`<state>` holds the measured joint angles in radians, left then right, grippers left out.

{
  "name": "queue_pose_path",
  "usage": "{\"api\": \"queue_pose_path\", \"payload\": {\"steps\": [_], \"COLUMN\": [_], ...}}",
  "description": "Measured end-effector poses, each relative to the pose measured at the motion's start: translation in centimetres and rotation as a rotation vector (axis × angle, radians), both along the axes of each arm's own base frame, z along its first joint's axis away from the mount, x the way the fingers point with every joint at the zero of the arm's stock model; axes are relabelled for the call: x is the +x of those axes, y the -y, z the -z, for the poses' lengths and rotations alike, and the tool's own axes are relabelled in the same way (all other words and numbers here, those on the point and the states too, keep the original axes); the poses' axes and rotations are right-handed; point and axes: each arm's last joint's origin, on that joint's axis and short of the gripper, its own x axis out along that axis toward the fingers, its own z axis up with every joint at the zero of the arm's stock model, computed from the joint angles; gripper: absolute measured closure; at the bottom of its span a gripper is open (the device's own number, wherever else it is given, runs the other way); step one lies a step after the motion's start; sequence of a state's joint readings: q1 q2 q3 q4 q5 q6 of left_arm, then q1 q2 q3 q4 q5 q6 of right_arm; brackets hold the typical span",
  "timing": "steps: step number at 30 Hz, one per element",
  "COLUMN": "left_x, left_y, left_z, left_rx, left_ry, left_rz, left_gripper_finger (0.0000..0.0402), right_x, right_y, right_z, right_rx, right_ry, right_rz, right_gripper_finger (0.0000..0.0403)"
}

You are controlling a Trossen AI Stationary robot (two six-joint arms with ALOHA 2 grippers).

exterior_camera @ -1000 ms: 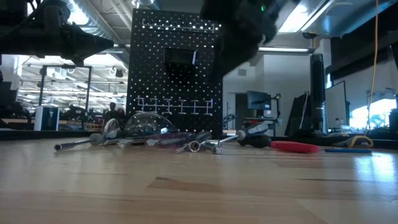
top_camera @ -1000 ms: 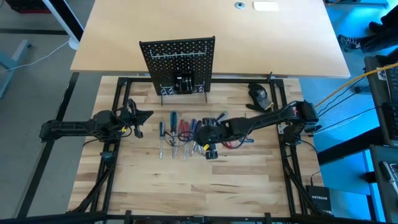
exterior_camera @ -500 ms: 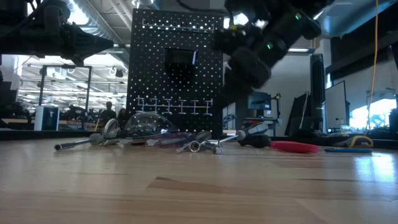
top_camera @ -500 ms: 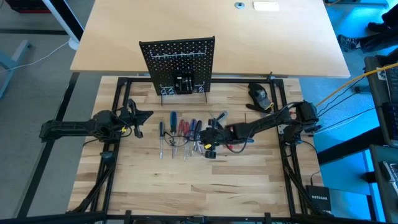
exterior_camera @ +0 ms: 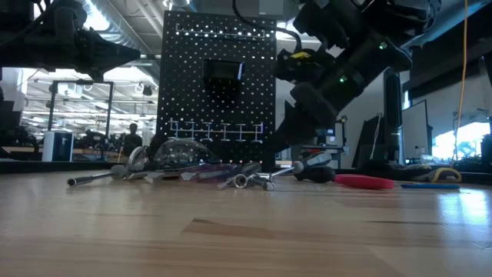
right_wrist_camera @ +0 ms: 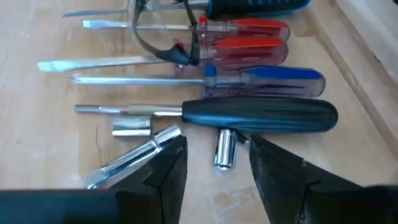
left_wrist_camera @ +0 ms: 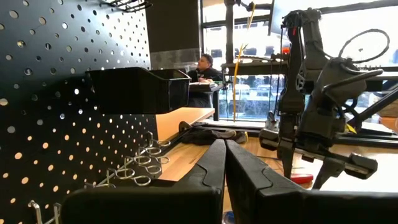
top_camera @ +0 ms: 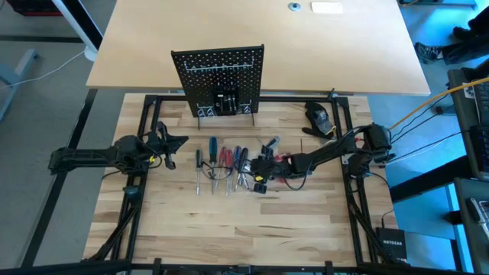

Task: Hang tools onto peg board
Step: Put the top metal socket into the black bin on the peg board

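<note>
While left arm waits, right claw hangs spread over tools.

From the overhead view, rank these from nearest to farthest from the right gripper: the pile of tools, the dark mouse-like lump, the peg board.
1. The tools: right at the right gripper, its open fingers low over the pile's right end.
2. The dark mouse-like lump: farther back on the right, near the frame's rear corner.
3. The peg board: standing at the table's back edge, beyond the pile.
</note>
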<state>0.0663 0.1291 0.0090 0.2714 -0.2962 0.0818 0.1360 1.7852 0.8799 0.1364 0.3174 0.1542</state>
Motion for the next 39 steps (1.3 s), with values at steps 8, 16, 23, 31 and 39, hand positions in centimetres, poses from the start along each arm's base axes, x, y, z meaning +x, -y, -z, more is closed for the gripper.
{"api": "queue_pose_path", "payload": {"steps": [8, 16, 23, 31, 39], "left_x": [0.0, 0.0, 0.0, 0.0, 0.0], "left_y": [0.0, 0.0, 0.0, 0.0, 0.0], "left_z": [0.0, 0.0, 0.0, 0.0, 0.0], "left_rx": [0.0, 0.0, 0.001, 0.003, 0.003], "left_ry": [0.001, 0.001, 0.002, -0.001, 0.0], "left_rz": [0.0, 0.0, 0.0, -0.001, -0.001], "left_gripper_finger": [0.04, 0.04, 0.04, 0.04, 0.04], "right_x": [0.5, 0.8, 1.0, 1.0, 1.0], "right_y": [1.1, 2.0, 2.0, 2.4, 2.4], "right_z": [2.2, 2.3, 3.3, 3.3, 3.3], "right_rx": [0.067, 0.1, 0.116, 0.07, 0.06], "right_ry": [-0.053, -0.03, -0.045, -0.045, -0.05], "right_rz": [-0.028, -0.003, -0.013, 0.009, 0.008], "right_gripper_finger": [0.0231, 0.0231, 0.0231, 0.0232, 0.0289]}}
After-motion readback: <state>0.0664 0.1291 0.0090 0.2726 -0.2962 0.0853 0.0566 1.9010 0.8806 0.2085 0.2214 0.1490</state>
